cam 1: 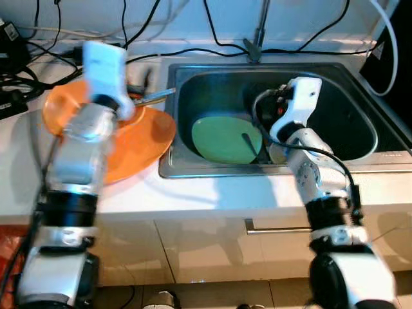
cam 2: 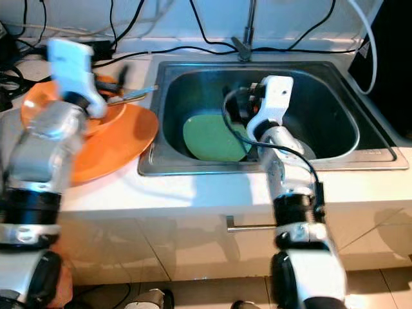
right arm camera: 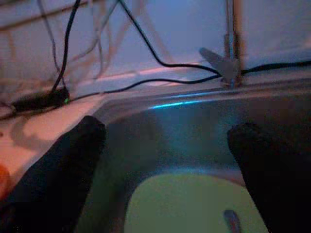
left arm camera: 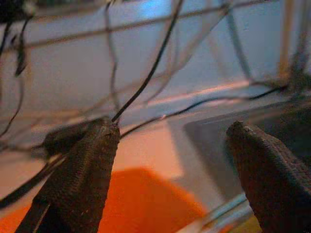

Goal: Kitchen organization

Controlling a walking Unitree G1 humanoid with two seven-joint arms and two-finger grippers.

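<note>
A green plate (cam 1: 222,138) lies in the steel sink (cam 1: 351,125) with a spoon (cam 1: 250,145) resting on it. My right gripper (right arm camera: 167,127) hangs open over the sink, above the green plate (right arm camera: 194,204) and its spoon (right arm camera: 232,221), holding nothing. On the counter to the left lie a large orange plate (cam 1: 145,138) and a smaller orange dish (cam 1: 58,106). A silver utensil (cam 1: 154,96) rests across them, its handle toward the sink. My left gripper (left arm camera: 171,127) hovers open just above the orange plate (left arm camera: 141,199), with the utensil (left arm camera: 228,211) below its fingers.
A faucet (cam 1: 257,35) rises behind the sink. Black cables (cam 1: 38,38) and a plug strip crowd the back of the counter on the left. The white counter (cam 1: 212,193) runs in front of the sink, with a cabinet handle (cam 1: 277,226) under it.
</note>
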